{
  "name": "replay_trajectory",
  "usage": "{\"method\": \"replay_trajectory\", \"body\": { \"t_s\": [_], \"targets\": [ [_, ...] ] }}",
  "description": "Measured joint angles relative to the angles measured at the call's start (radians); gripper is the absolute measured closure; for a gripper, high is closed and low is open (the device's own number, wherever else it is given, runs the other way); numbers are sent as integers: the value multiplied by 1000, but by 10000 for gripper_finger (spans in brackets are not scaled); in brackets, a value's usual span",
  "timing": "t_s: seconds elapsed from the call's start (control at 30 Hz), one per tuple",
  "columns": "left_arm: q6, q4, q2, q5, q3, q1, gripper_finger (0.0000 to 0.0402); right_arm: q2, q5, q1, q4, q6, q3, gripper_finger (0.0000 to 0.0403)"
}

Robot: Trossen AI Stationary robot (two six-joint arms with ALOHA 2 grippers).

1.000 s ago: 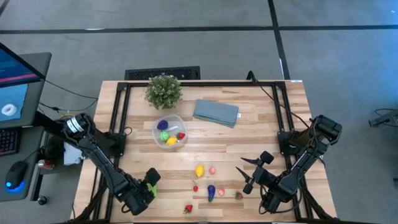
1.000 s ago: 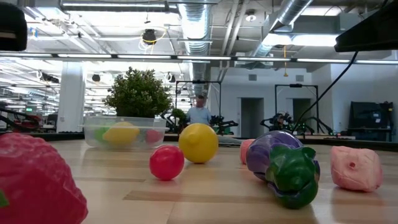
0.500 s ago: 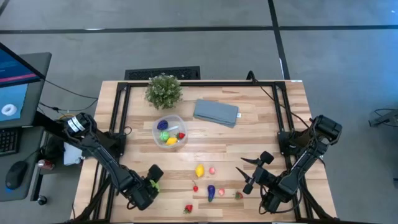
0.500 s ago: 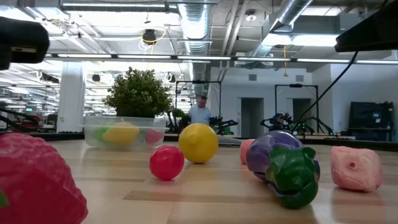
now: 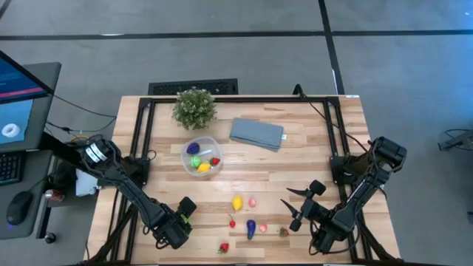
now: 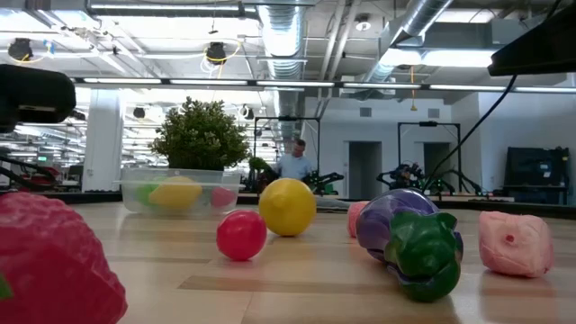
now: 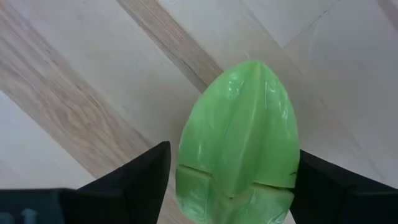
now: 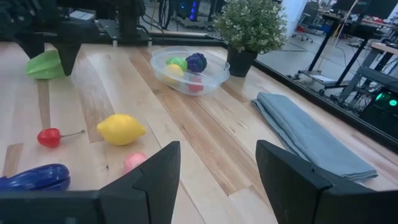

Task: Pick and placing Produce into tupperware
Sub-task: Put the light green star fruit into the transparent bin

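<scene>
Clear plastic forms the tupperware (image 5: 201, 156), a small round container on the wooden tabletop (image 5: 310, 159) just in front of the potted plant (image 5: 195, 107) and beside the folded grey-blue cloth (image 5: 256, 134). Inside it lie several pieces of produce: a purple-blue piece (image 5: 194, 148), a green piece (image 5: 195, 160), a yellow piece (image 5: 203, 168) and a red one (image 5: 215, 160). In the right wrist view the same contents show through the translucent wall (image 8: 190, 70).

The rest of the produce lies loose on the tabletop nearer the front edge: a yellow lemon (image 5: 237, 202), a pink piece (image 5: 252, 202) just beside it, a small red cherry (image 5: 232, 223), a purple eggplant (image 5: 251, 229), another pink piece (image 5: 263, 229), a strawberry (image 5: 282, 232) and a second strawberry (image 5: 224, 248) at the front edge.

The left tool (image 5: 182, 216) is at the front left of the tabletop, well apart from the container, and has a green fruit (image 7: 239, 138) between its fingers (image 7: 134, 180), which stand wide to either side of it and grip it just above the wood. The right tool (image 5: 299, 205) hangs at the front right near the loose produce, its fingers (image 8: 152, 177) parted and holding nothing.

In the low view a person (image 6: 292, 162) stands far back in the room.
</scene>
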Motion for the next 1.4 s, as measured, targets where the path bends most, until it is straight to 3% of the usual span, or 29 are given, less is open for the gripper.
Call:
{"method": "replay_trajectory", "body": {
  "t_s": [0.17,0.5,0.8,1.07,1.4],
  "targets": [
    [2,-31,3,-3,25,0,140,0,0,0,-1,0,0,168],
    [2,-70,7,-24,43,6,197,0,0,0,-1,0,0,168],
    [-5,-80,6,-35,43,7,175,0,1,0,-1,0,0,168],
    [-10,-104,4,-40,45,21,195,0,1,0,-1,0,0,168],
    [-6,-169,3,-63,123,35,189,0,-6,0,-1,0,0,168]
  ]
}}
